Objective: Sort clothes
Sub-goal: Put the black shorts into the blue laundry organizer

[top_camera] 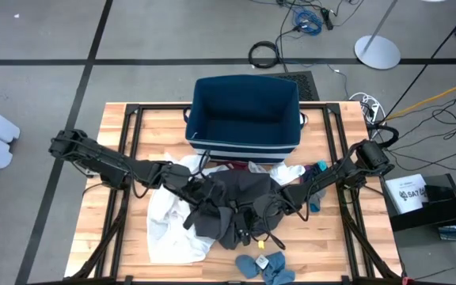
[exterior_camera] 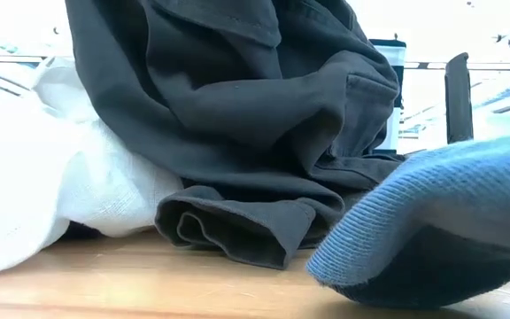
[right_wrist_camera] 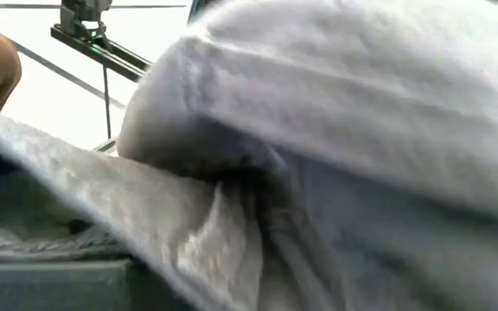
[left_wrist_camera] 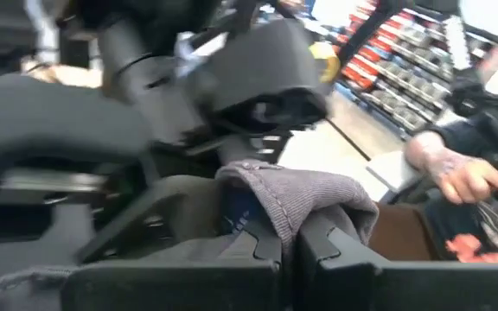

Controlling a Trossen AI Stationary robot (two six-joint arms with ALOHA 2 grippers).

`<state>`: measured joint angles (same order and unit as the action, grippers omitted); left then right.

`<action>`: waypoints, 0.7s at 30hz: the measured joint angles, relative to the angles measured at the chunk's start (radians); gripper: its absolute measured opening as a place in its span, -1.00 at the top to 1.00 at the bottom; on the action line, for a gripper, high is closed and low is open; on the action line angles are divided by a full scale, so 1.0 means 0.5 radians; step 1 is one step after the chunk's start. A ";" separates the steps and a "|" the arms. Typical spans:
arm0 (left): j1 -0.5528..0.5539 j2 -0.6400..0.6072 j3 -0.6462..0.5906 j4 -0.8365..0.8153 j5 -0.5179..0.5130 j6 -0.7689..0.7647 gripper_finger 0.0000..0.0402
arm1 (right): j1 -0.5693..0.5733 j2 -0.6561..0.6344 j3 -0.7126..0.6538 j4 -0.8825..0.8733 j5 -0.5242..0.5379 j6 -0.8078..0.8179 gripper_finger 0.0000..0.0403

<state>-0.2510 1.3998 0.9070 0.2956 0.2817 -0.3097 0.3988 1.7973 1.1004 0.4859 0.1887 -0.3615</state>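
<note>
The clothes sit in a heap on the wooden slatted table [top_camera: 117,158], just in front of the navy blue fabric bin with white stripes [top_camera: 244,119], and that bin is my landmark for everything here.

The left gripper [top_camera: 199,190] is pressed together on a fold of the dark grey heavy cotton garment [top_camera: 240,202]; in the left wrist view you can see a bunched ridge of grey cloth [left_wrist_camera: 305,194] pinched right between its fingers. It sits in front of the bin, toward the bin's left corner. The right gripper [top_camera: 279,196] is buried in the same grey garment, in front of the bin near its middle. Its wrist view is all grey fabric [right_wrist_camera: 335,155], so the jaws stand partly apart but I can't tell if they actually hold anything.

Moving outward, the large white crumpled garment [top_camera: 172,226] lies touching the grey one on its left side, farther from the bin. A maroon piece [top_camera: 236,167] peeks out right against the bin's front wall, next to a small white bit [top_camera: 290,172]. A teal sock [top_camera: 317,198] lies under the right arm. Small blue ribbed socks [top_camera: 264,265] lie well in front of the bin, near the table's front edge, and one fills the low view's corner [exterior_camera: 441,230].

A person's hand [left_wrist_camera: 452,168] shows in the room beyond the table.
</note>
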 joint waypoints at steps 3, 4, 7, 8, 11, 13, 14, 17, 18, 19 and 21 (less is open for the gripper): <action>0.053 -0.012 0.000 -0.090 0.034 -0.035 1.00 | 0.026 0.000 0.000 -0.053 0.008 0.015 0.09; 0.066 -0.019 0.000 -0.134 0.072 -0.022 1.00 | 0.034 0.000 0.000 -0.077 0.004 0.027 0.09; 0.075 -0.047 0.000 -0.282 0.139 0.168 1.00 | 0.041 0.000 0.000 -0.120 -0.011 0.113 0.09; 0.075 -0.057 0.000 -0.352 0.141 0.269 1.00 | 0.041 -0.003 0.004 -0.160 -0.012 0.159 0.09; 0.056 -0.092 -0.001 -0.607 0.027 0.538 1.00 | 0.039 -0.016 0.061 -0.362 -0.028 0.293 0.09; 0.048 -0.111 -0.001 -0.698 -0.105 0.673 1.00 | 0.038 -0.037 0.126 -0.507 -0.030 0.325 0.09; 0.043 -0.115 -0.001 -0.701 -0.163 0.716 1.00 | 0.039 -0.039 0.160 -0.538 -0.030 0.327 0.09; 0.025 -0.116 -0.001 -0.651 -0.252 0.787 1.00 | 0.038 -0.038 0.199 -0.580 -0.057 0.342 0.09; 0.024 -0.107 -0.001 -0.640 -0.253 0.809 1.00 | 0.038 -0.037 0.202 -0.572 -0.078 0.354 0.09; 0.022 -0.097 -0.001 -0.628 -0.253 0.836 1.00 | 0.038 -0.037 0.204 -0.557 -0.086 0.367 0.09; 0.008 -0.081 -0.001 -0.643 -0.253 0.873 1.00 | 0.025 -0.037 0.207 -0.539 -0.092 0.375 0.09</action>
<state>-0.2470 1.3594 0.9066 -0.0258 0.1555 0.1266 0.4116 1.7786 1.2037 0.2166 0.1430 -0.1741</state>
